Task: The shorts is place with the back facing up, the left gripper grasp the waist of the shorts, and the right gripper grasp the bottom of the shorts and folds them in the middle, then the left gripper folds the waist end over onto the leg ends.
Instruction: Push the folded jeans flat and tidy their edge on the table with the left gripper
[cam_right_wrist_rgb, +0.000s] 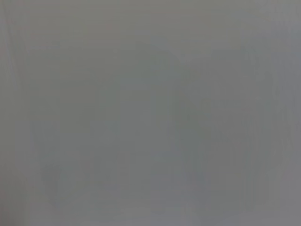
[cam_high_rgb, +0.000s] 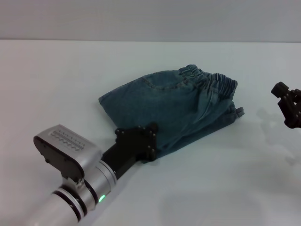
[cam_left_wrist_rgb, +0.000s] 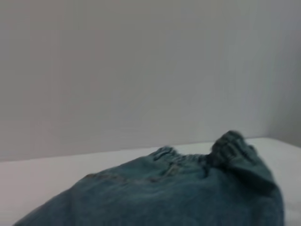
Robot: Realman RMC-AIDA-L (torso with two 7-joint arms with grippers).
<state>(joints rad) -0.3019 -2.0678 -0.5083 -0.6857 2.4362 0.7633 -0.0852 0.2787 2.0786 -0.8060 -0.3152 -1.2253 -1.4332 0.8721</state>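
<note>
From my remote seat I saw a plain white desk (cam_high_rgb: 70,84) filling most of the head view, matte with soft, even light and faint shadows. Behind its far edge ran a bare pale grey wall (cam_high_rgb: 141,19), unbroken by windows or fittings. The left wrist view showed the same wall (cam_left_wrist_rgb: 141,70); the right wrist view gave only featureless grey.

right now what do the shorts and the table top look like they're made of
Shorts: likely denim, a matte blue weave with visible seams and a gathered elastic waistband. Table: smooth white surface, possibly laminate; the exact material is unclear.
</note>
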